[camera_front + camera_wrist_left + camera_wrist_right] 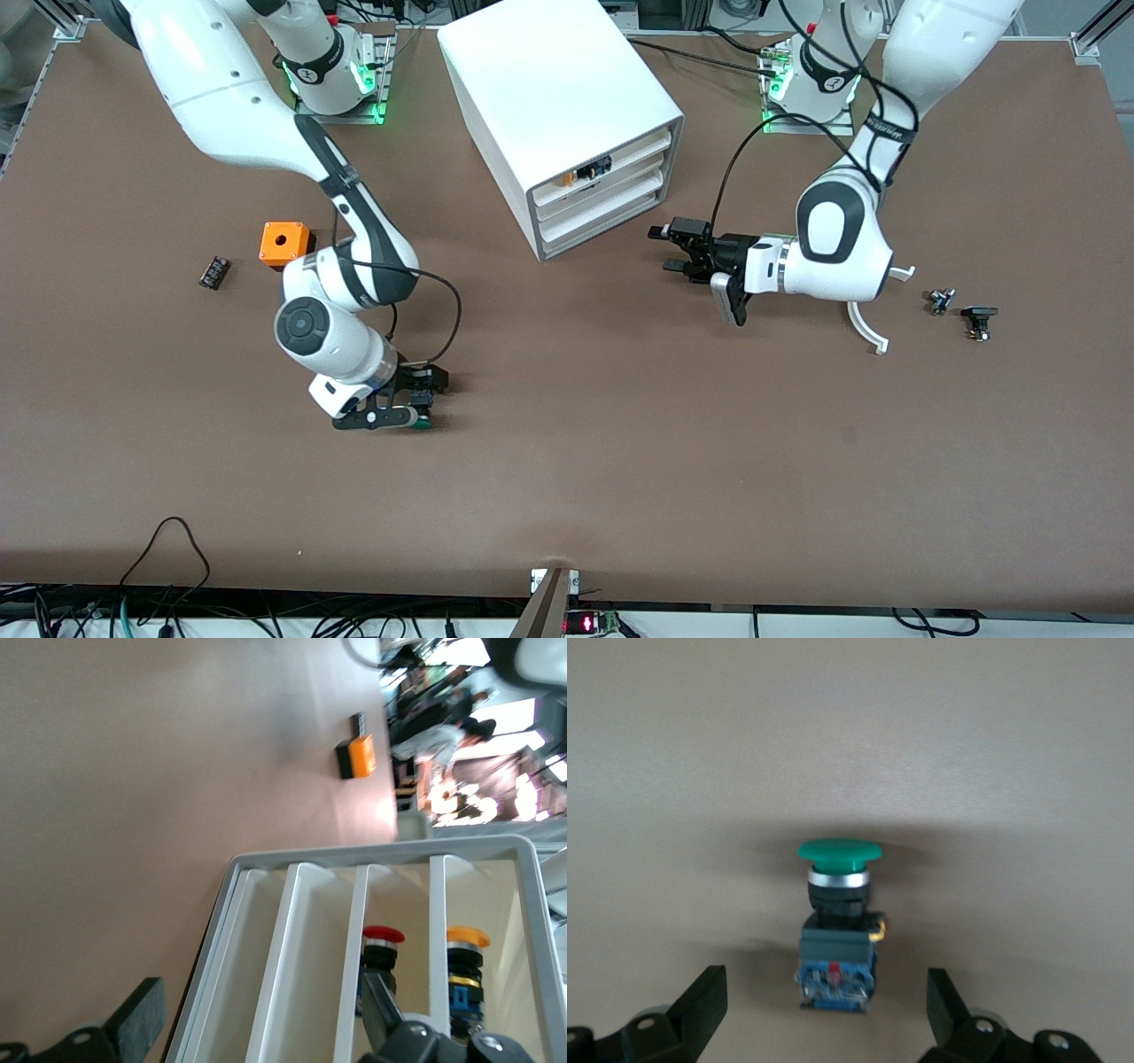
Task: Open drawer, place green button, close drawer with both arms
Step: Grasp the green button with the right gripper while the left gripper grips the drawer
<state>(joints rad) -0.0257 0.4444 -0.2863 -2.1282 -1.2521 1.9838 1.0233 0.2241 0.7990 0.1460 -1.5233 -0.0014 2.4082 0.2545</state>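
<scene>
The cabinet stands between the arm bases. The orange cube lies toward the right arm's end, the flat black part just beside it. The button lies nearer the front camera than the cube

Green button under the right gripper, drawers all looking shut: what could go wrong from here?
1. The button lies on its side between the open right gripper's fingers; its round cap could roll or slip as they close.
2. The drawer is not pulled out, so a lifted button has nowhere to go until the open left gripper, in front of the cabinet, opens it.
3. The trays sit close together; the left gripper might catch the wrong one.
</scene>
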